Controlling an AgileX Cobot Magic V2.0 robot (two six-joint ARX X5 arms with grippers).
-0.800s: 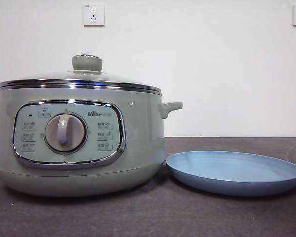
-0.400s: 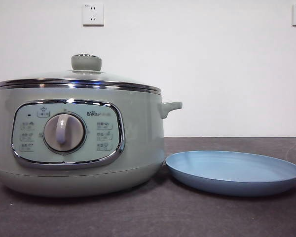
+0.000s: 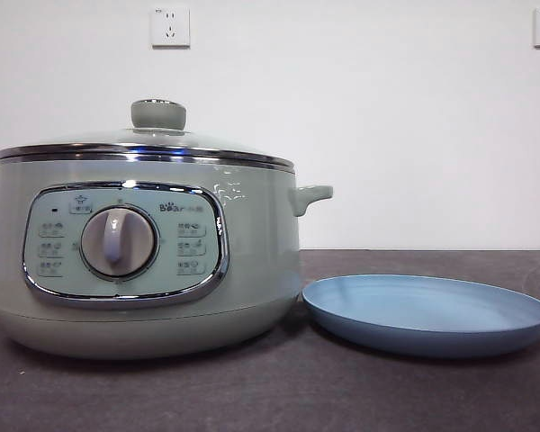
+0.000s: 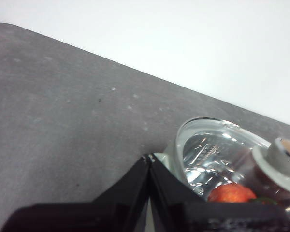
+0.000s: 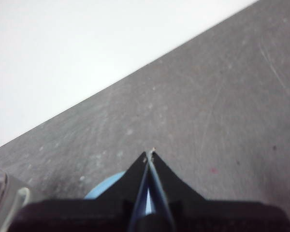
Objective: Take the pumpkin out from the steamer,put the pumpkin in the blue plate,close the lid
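Note:
The sage-green steamer (image 3: 144, 261) stands at the left with its glass lid (image 3: 144, 142) seated on it, the green knob (image 3: 158, 114) on top. Through the lid (image 4: 217, 154) the left wrist view shows the orange pumpkin (image 4: 230, 193) inside the pot. The blue plate (image 3: 427, 313) lies bare to the right of the steamer, and its edge (image 5: 106, 186) shows in the right wrist view. My left gripper (image 4: 149, 158) is shut, above the table beside the steamer. My right gripper (image 5: 150, 153) is shut too, above the table near the plate. Neither arm shows in the front view.
The dark grey tabletop (image 3: 279, 396) runs to a white wall with two sockets (image 3: 170, 27). The steamer's side handle (image 3: 310, 195) sticks out toward the plate.

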